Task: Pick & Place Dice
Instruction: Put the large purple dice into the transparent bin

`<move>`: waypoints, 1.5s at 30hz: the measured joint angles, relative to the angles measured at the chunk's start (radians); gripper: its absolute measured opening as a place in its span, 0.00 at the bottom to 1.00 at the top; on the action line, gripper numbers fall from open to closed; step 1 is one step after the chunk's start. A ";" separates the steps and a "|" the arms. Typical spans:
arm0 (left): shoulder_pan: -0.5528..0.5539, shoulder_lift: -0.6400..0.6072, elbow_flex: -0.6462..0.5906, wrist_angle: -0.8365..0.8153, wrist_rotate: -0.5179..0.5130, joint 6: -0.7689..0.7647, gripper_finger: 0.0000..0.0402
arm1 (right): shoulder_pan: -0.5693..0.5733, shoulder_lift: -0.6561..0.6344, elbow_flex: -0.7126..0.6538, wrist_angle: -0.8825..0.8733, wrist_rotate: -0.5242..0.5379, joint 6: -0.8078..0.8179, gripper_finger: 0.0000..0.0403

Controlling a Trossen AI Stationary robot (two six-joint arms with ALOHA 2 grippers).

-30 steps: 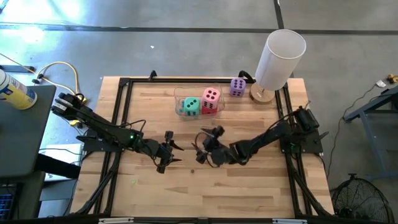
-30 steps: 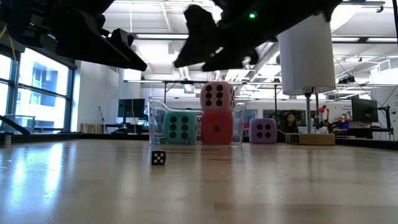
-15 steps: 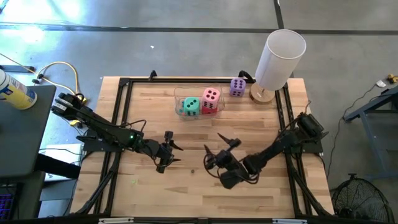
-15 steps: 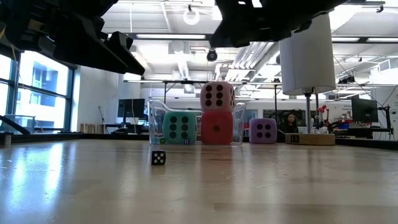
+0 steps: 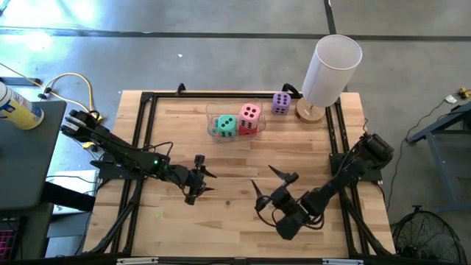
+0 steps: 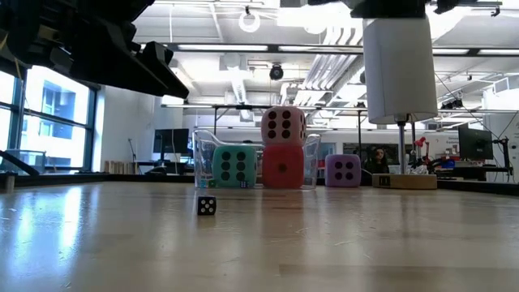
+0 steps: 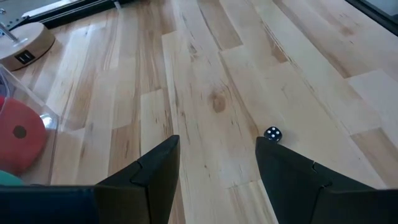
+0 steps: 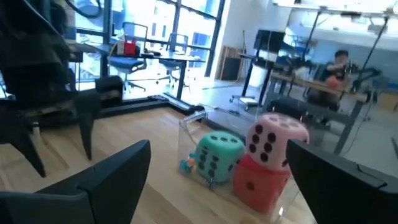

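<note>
Stacking squarely inside the clear plastic bin (image 5: 235,121), the pink die (image 5: 250,112) sits on the red die (image 6: 282,167), beside the teal die (image 5: 225,124). The purple die (image 5: 280,102) rests outside, near the white cylinder (image 5: 331,68). Both the left claw (image 5: 200,178) and right claw (image 5: 272,188) gape empty above wooden planks (image 5: 221,228).

The right pincer (image 5: 271,185), fingers spread, has pulled back from the table centre
</note>
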State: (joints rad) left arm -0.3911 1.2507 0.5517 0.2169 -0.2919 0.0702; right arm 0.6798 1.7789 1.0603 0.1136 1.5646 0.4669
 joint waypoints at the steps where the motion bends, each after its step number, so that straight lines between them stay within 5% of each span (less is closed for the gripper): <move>1: 0.000 0.000 0.000 0.000 0.000 -0.002 0.50 | -0.006 0.000 0.000 -0.054 0.001 0.064 0.91; 7: 0.000 0.000 0.000 0.004 -0.001 -0.023 0.50 | -0.081 -0.032 -0.038 -0.426 -0.168 0.730 0.91; 16: 0.000 0.000 0.000 0.006 0.000 -0.018 0.50 | -0.228 -0.059 -0.043 -0.824 -0.235 1.124 0.91; 27: -0.007 0.000 0.000 0.104 0.005 -0.046 0.50 | -0.510 -0.141 -0.043 -0.893 -0.378 1.170 0.91; 33: -0.012 0.000 0.000 0.109 0.042 -0.069 0.50 | -0.625 -0.194 -0.043 -0.861 -0.436 0.950 0.91; 37: -0.008 0.000 0.000 0.108 0.039 -0.063 0.50 | -0.751 -0.225 -0.043 -0.833 -0.545 0.886 0.91; 45: -0.007 0.000 0.000 0.106 0.032 -0.058 0.50 | -0.915 -0.227 -0.042 -0.800 -0.581 0.786 0.91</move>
State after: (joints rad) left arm -0.3977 1.2510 0.5514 0.3229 -0.2603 0.0126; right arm -0.2356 1.5517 1.0180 -0.6864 0.9833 1.2524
